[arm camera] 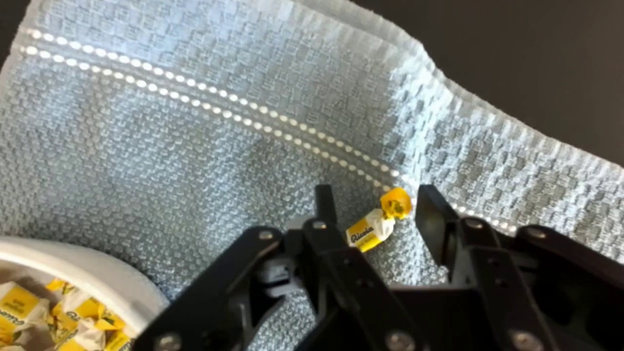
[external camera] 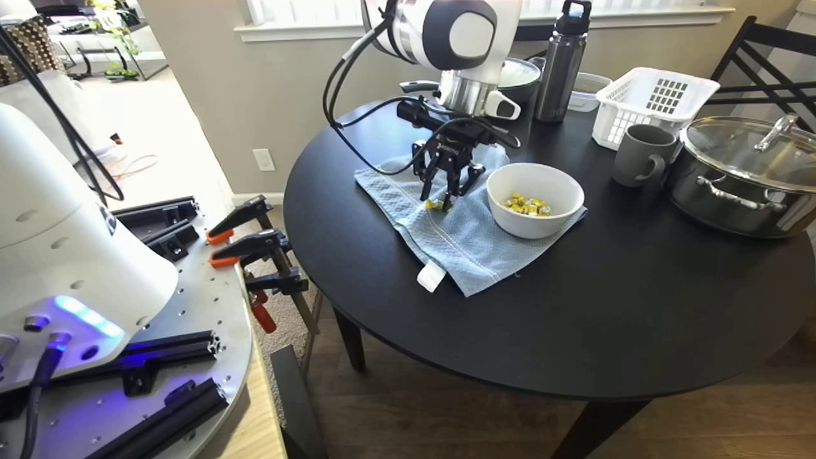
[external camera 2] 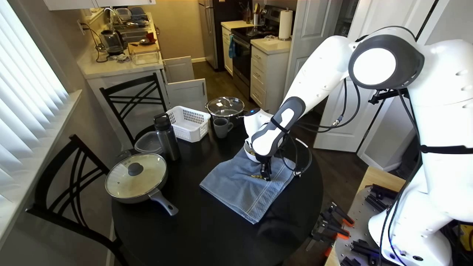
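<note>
In an exterior view I had the white robot base (external camera: 83, 242) near left, black clamps (external camera: 255, 245) just right of it, and brown wood floor (external camera: 459, 408) beneath the round black table (external camera: 612, 306). A wrinkled blue cloth (external camera: 459, 248) covered part of the table's left half. My gripper (arm camera: 375, 202) was low over it, fingers parted, one each side of a yellow-and-white wrapped candy (arm camera: 373, 226) resting on the cloth; the wrist view showed cloth between candy and one finger. Just right of the gripper, a white bowl (external camera: 529, 226) of similar candies (external camera: 528, 205) stood on the cloth. Farther right I saw a gray mug (external camera: 637, 159) and lidded pot (external camera: 727, 204), then, farther back, a white basket (external camera: 612, 118), metal bottle (external camera: 561, 73) and lidded pan (external camera: 519, 75) before the far wall (external camera: 299, 89) and window (external camera: 306, 11). Past the table, an exterior view showed a stove (external camera 2: 242, 61).
</note>
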